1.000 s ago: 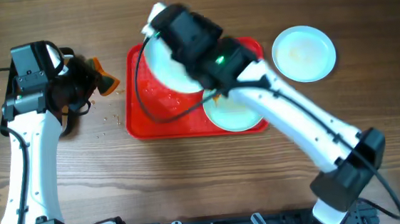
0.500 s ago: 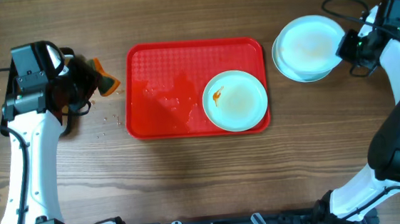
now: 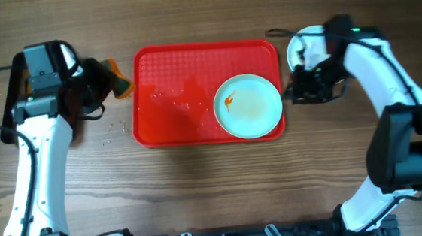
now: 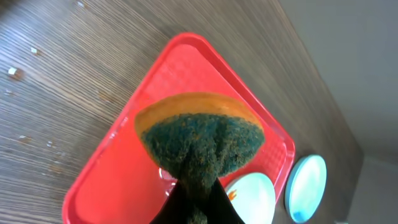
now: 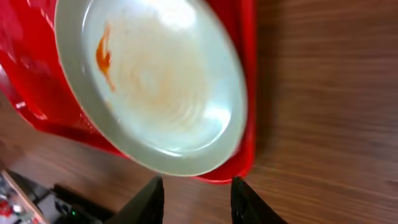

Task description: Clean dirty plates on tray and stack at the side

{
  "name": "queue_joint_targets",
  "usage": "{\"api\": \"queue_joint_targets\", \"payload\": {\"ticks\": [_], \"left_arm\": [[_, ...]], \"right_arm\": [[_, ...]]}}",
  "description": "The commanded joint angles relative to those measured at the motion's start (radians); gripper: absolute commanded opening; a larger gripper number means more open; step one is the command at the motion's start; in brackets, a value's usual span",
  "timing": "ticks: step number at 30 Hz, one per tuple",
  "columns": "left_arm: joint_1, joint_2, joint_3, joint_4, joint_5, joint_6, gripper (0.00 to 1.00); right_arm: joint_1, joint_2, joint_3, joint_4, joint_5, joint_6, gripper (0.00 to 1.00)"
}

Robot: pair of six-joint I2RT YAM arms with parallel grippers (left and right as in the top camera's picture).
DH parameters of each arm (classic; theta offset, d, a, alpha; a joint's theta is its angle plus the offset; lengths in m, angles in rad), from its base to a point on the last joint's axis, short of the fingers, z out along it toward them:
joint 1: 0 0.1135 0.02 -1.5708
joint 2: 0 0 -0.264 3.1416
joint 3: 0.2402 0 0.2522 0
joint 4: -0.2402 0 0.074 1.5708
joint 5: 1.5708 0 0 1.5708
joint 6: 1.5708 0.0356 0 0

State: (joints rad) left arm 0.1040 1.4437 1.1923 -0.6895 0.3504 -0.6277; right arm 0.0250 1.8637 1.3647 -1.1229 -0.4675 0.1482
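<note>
One dirty plate (image 3: 249, 106) is lying on the right half of the red tray (image 3: 172, 98), directly ahead of the right gripper (image 5: 199, 198). Its two dark fingers (image 5: 152, 198) are standing well apart with nothing between them. The plate's rim is lying just beyond their tips, not touching as far as I can see. An orange smear (image 5: 103, 55) is showing on the side of the plate far from those fingers. Close beside the right fingers, off the tray on the bare table (image 3: 201, 186), the stack (image 3: 305, 46) of other plates is waiting, partly hidden by the arm. The left gripper (image 4: 196, 202) is clamping tightly on a green and orange sponge (image 4: 199, 137), which is sticking out past the fingertips near the left edge of the tray. The plate is well ahead of it, across a tray floor that is looking wet in patches. I am judging that the step in hand is wiping this plate. To do it well, the right fingers should be closing only on the near rim, so the plate is not sliding. The sponge should be crossing the tray, pressing flat onto the smear and rubbing in small circles, not pushing the plate toward the tray's rim. Only when the orange is gone should the plate be going onto the stack, lowered level so that it is nesting and not tipping.
</note>
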Motion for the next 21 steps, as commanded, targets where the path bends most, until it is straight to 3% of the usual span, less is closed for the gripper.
{"api": "queue_joint_targets", "payload": {"ticks": [1, 3, 4, 7, 10, 12, 21], "left_arm": [[-0.06, 0.026, 0.003, 0.005, 0.016, -0.005, 0.04], [-0.089, 0.038, 0.003, 0.005, 0.015, -0.005, 0.04], [-0.102, 0.046, 0.003, 0.005, 0.015, -0.005, 0.04], [-0.136, 0.088, 0.003, 0.026, 0.015, -0.006, 0.04], [-0.161, 0.105, 0.003, 0.038, 0.016, -0.006, 0.04], [-0.171, 0.105, 0.003, 0.043, 0.016, -0.006, 0.04], [-0.174, 0.105, 0.003, 0.043, 0.016, -0.006, 0.04]], "right_arm": [[0.086, -0.003, -0.016, -0.001, 0.28, 0.197, 0.37], [0.117, -0.002, -0.059, 0.006, 0.31, 0.246, 0.36], [0.127, -0.002, -0.096, 0.022, 0.301, 0.279, 0.31], [0.129, -0.002, -0.167, 0.081, 0.158, 0.27, 0.28], [0.129, -0.002, -0.169, 0.098, 0.151, 0.274, 0.29], [0.129, -0.002, -0.169, 0.12, 0.152, 0.28, 0.35], [0.189, -0.002, -0.244, 0.248, 0.099, 0.335, 0.36]]}}
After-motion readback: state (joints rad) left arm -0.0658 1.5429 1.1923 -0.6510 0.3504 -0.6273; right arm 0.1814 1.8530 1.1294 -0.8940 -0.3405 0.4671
